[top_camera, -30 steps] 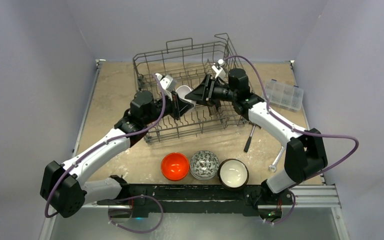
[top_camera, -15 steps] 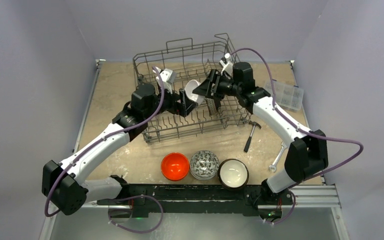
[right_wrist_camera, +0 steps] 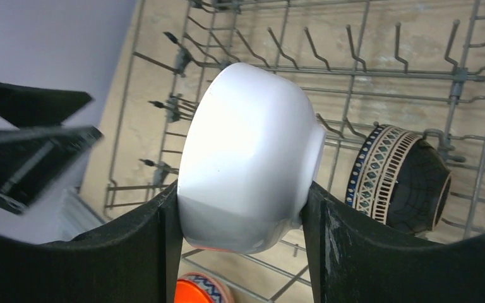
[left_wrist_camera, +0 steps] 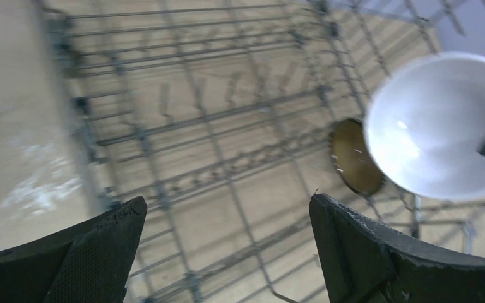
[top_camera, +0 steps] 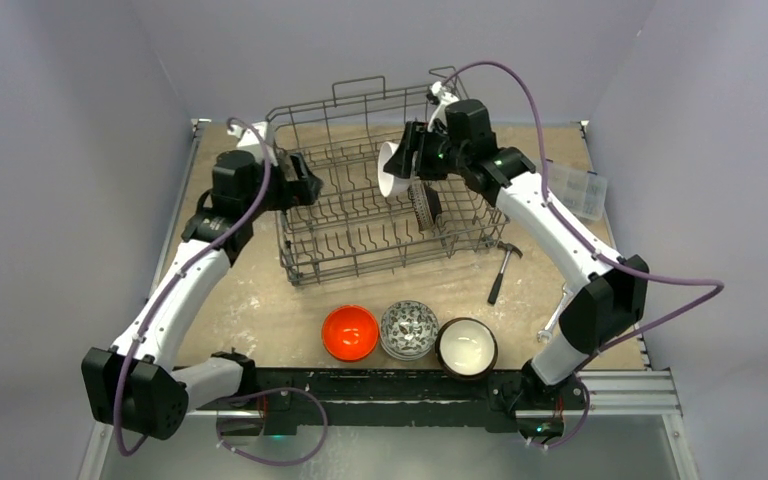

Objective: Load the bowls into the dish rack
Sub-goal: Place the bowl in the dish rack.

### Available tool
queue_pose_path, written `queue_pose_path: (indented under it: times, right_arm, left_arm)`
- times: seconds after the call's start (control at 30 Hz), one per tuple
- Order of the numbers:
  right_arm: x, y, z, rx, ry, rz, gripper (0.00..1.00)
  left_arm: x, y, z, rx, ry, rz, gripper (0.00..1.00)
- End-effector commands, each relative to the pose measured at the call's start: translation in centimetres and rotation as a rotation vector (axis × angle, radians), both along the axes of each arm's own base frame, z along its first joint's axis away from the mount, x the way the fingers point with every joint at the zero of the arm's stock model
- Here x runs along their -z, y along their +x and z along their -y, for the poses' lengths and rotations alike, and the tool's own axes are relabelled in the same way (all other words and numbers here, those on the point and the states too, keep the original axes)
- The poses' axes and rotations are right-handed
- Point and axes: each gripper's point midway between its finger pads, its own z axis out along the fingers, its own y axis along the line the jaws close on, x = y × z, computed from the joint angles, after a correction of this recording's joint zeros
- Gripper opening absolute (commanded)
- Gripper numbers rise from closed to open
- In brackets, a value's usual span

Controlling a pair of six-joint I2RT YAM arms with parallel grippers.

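While I watched remotely, I logged: dish rack (top_camera: 360,225) at the far middle of the table (top_camera: 230,300); left gripper (left_wrist_camera: 227,202) gaping empty at its left side; right gripper (right_wrist_camera: 240,189) clamped on the white bowl (right_wrist_camera: 246,151), held above the rack, near a patterned bowl (right_wrist_camera: 398,180) standing inside

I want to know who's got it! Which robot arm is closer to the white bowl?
Right. The right arm holds the white bowl in its jaws above the dish rack. The left arm is at the rack's left side, jaws open, apart from the bowl.
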Motion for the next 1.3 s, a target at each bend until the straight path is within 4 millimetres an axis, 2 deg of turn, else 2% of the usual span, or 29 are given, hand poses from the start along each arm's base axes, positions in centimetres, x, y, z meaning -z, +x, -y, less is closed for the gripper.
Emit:
queue_pose_path:
  times: [0.0, 0.07, 0.13, 0.3, 0.43, 0.6, 0.83, 1.27]
  right_arm:
    - [0.3, 0.4, 1.2, 0.076, -0.171, 0.045, 0.00]
    - [0.5, 0.4, 1.2, 0.093, -0.219, 0.048, 0.00]
    - [0.8, 0.4, 1.4, 0.112, -0.267, 0.053, 0.00]
    - [1.8, 0.4, 1.7, 0.143, -0.361, 0.052, 0.00]
    - [2.5, 0.3, 1.9, 0.151, -0.415, 0.048, 0.00]
    - [3.5, 0.1, 1.0, 0.127, -0.432, 0.038, 0.00]
    - [5.1, -0.1, -0.3, 0.097, -0.461, 0.024, 0.00]
    - [7.6, 0.2, -0.5, 0.102, -0.570, 0.004, 0.00]
  left_arm:
    - [-0.1, 0.3, -5.9, -0.170, 0.113, -0.007, 0.99]
    - [0.6, 0.1, -7.9, -0.243, 0.186, -0.011, 0.99]
    - [1.2, -0.3, -9.0, -0.288, 0.222, 0.001, 0.99]
    - [2.8, -1.4, -10.1, -0.329, 0.242, 0.042, 0.99]
    - [3.1, -2.0, -10.7, -0.330, 0.286, 0.041, 0.99]
    - [3.8, -2.3, -10.9, -0.329, 0.306, 0.010, 0.99]
    - [4.5, -2.3, -10.1, -0.290, 0.288, -0.007, 0.99]
    - [4.9, -2.2, -9.8, -0.274, 0.286, -0.018, 0.99]
